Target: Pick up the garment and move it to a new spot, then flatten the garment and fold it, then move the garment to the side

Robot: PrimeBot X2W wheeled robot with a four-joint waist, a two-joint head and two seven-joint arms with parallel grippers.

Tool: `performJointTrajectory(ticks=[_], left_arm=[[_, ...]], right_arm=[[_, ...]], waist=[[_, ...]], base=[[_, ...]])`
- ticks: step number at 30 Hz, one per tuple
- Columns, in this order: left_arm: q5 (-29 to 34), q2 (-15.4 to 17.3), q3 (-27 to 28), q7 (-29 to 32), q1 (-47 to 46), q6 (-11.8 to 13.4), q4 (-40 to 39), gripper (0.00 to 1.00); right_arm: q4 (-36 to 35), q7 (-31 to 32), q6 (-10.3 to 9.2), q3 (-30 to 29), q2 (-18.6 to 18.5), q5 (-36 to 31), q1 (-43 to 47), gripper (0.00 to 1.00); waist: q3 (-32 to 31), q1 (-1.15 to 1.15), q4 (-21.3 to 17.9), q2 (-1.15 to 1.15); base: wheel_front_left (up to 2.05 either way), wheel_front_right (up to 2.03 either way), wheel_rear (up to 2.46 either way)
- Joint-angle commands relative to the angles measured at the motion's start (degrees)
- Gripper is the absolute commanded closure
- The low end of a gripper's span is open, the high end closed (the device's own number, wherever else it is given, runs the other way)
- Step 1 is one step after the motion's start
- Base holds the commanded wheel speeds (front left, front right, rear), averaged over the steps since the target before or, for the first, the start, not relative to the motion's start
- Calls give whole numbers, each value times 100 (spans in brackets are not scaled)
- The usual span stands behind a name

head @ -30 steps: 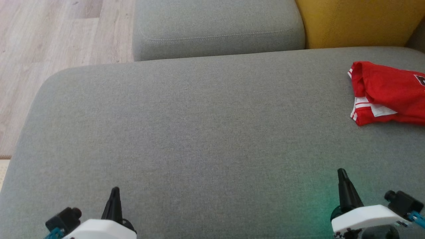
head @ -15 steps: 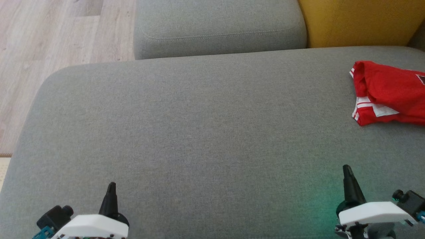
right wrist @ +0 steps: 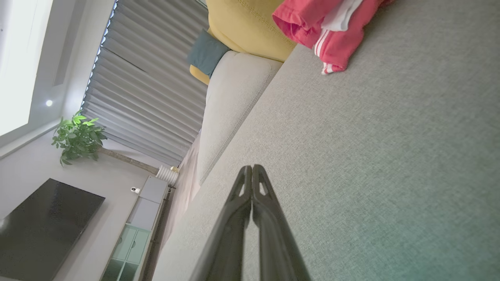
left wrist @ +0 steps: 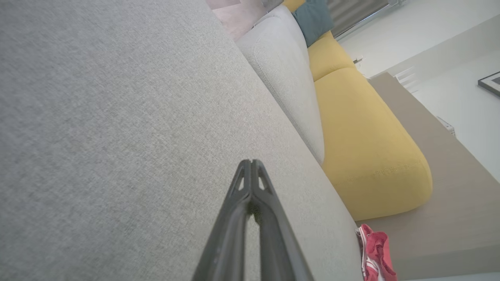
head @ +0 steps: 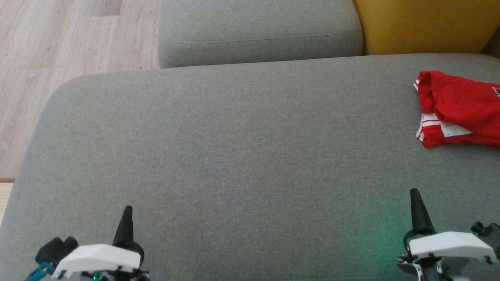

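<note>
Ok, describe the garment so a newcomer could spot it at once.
Start at the grey seat and follow it to its right end, in front of the yellow cushion. The garment lies bunched there, cut off by the head view's right edge. It is bright red with white stripes, against plain grey and yellow upholstery.

Red garment (head: 461, 105) w/ white stripe trim, ahead & to the R of right gripper (head: 414, 191). Plain mid-grey woven sofa seat (head: 234, 136) under both grippers; faint green tint on it just L of right gripper. Same grey on back cushion (head: 258, 31) far ahead, btwn the two. Mustard-yellow cushion (head: 422, 23) beyond right gripper. Pale wood-grain floor (head: 58, 47) ahead & L of left gripper (head: 127, 208). Black fingers, white housings on both. Teal pillow (right wrist: 207, 52), grey slatted blinds (right wrist: 148, 89) far beyond.
</note>
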Motion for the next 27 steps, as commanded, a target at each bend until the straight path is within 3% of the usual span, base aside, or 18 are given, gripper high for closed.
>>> performJointTrajectory(ticks=[1,27], left_arm=[[-156,98,178,39,-366,-63,-169,100],[-1777,99,528,465,-707,-375,-123,100]], right_arm=[[-207,36,-3,26,-127,178,-326,100],[-224,316,-4,-184,-133,1851,-580,100]], waist=[[3,0,3,0],[63,0,53,0]], base=[[0,0,0],[0,0,0]])
